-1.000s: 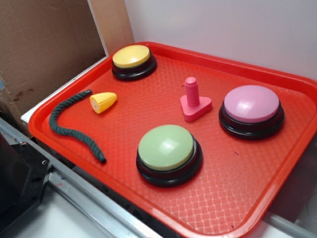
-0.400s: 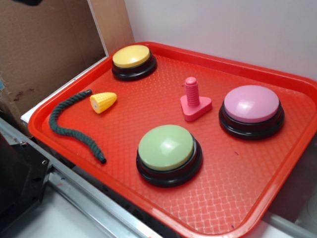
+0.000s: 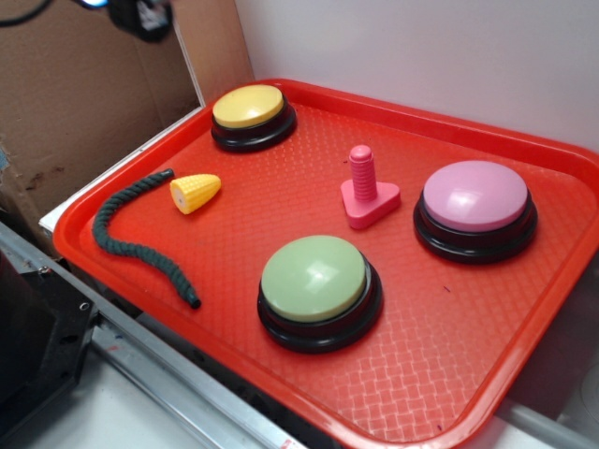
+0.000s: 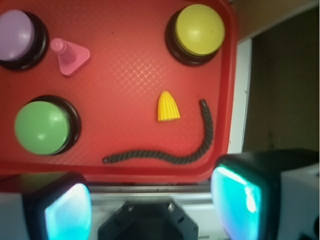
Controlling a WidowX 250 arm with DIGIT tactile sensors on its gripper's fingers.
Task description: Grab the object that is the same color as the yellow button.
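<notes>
A small yellow corn piece [image 3: 195,193] [image 4: 168,106] lies on the red tray [image 3: 430,374], left of centre, beside a dark green rope [image 3: 131,239] [image 4: 165,156]. The yellow button [image 3: 249,112] [image 4: 199,31] stands at the tray's far left corner. My gripper [image 3: 140,14] hangs high above, beyond the tray's left edge, well apart from the corn. In the wrist view my gripper [image 4: 152,205] is open, its fingers wide apart with nothing between them, over the tray's edge and the metal rail.
A green button [image 3: 318,288] sits near the front, a pink button [image 3: 475,208] at the right, and a pink bolt on a triangular base [image 3: 367,189] in the middle. A cardboard panel [image 3: 84,84] rises at the left, a white wall [image 3: 440,51] behind.
My gripper has come into the exterior view at the top left, moving right and down. Nothing on the tray has moved.
</notes>
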